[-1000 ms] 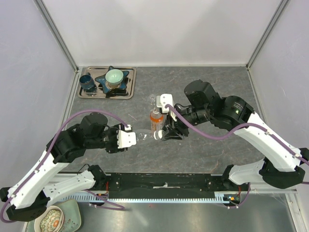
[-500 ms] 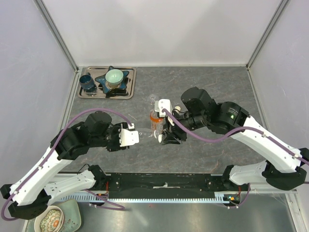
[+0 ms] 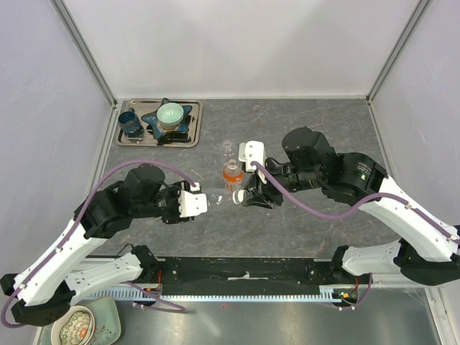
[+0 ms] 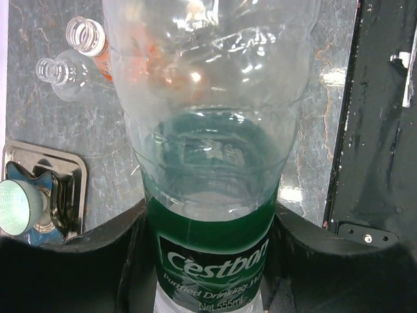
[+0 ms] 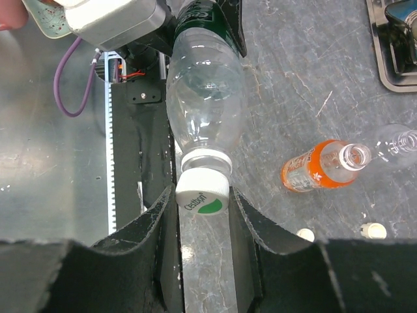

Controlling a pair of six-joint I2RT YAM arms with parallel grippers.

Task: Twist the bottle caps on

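Observation:
My left gripper (image 4: 208, 261) is shut on the green label of a clear bottle (image 4: 208, 163) that is tilted above the table, cap end higher. That bottle (image 3: 214, 199) spans the gap between both grippers. Its neck carries a white bottle cap (image 5: 202, 195) with a green mark, and my right gripper (image 5: 201, 199) is shut on that cap. An orange bottle (image 5: 313, 166) and a smaller clear bottle (image 5: 397, 143) stand open-necked on the table beyond. Two loose caps (image 5: 304, 234) (image 5: 373, 229) lie near them.
A metal tray (image 3: 194, 136) at the back left holds a dark blue cup (image 3: 129, 122) and a pale green bowl (image 3: 171, 113). The orange bottle (image 3: 231, 175) stands just behind the grippers. The black base rail (image 5: 140, 163) runs along the near edge.
The right wrist has turned with the cap in its jaws, and the right arm has shifted a little to the right. The left gripper and bottle have moved slightly right.

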